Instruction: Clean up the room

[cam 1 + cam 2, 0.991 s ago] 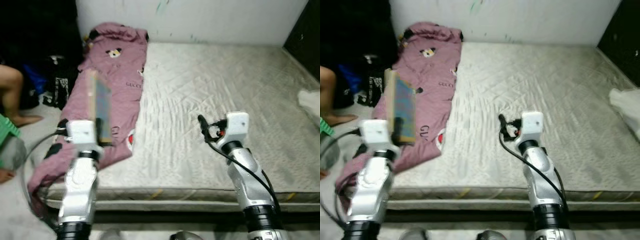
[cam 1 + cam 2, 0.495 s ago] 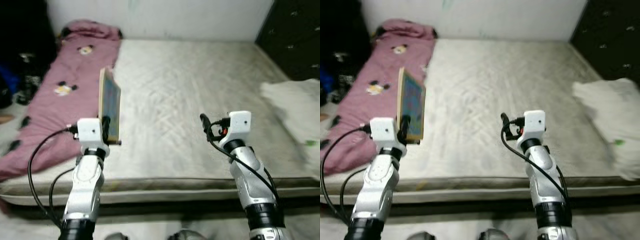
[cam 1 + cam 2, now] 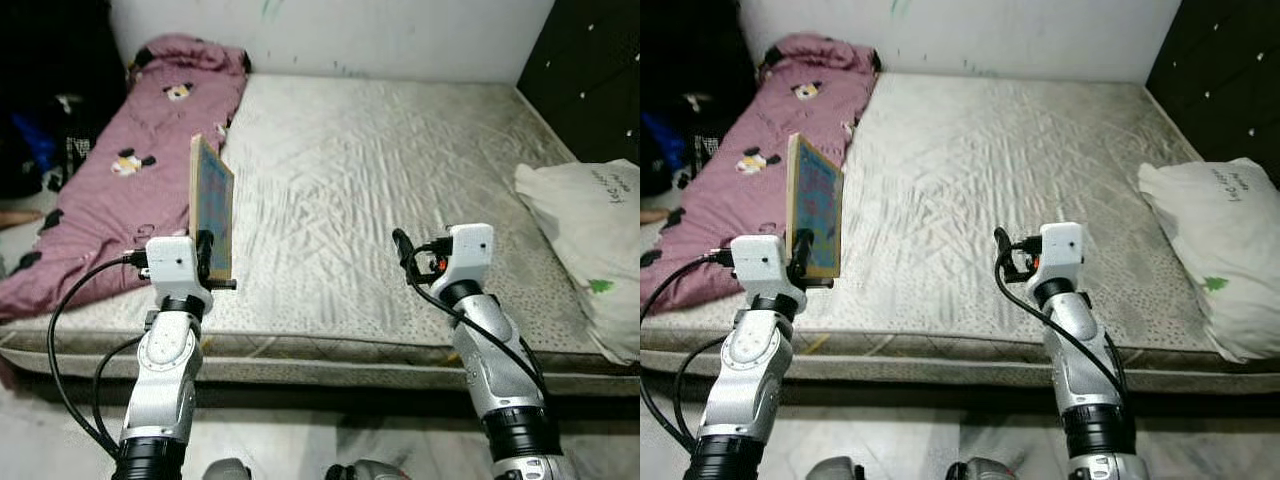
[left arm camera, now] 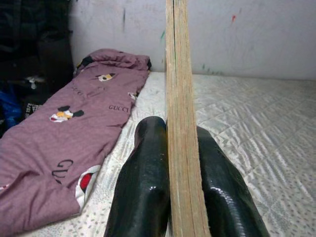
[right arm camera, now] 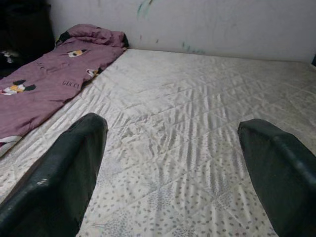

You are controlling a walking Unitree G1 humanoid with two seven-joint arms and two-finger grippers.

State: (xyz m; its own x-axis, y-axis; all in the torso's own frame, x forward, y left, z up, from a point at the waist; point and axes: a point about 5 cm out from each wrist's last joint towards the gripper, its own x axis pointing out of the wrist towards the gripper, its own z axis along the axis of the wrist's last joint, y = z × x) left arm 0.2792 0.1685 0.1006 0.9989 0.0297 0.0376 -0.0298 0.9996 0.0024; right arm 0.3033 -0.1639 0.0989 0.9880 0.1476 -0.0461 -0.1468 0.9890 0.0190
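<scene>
Board (image 3: 212, 208) upright in left gripper (image 4: 174, 190), above mattress (image 3: 400, 180)

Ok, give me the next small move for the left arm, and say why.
Probably carry the wooden board clear of the bed and look for a spot to set it down. The left gripper is shut on its lower edge and holds it upright over the mattress beside the pink blanket. The right gripper is open and holds nothing.

"GUCCI" printed on purple blanket (image 4: 59, 143), white bag (image 3: 590, 250) lettering unreadable
</scene>
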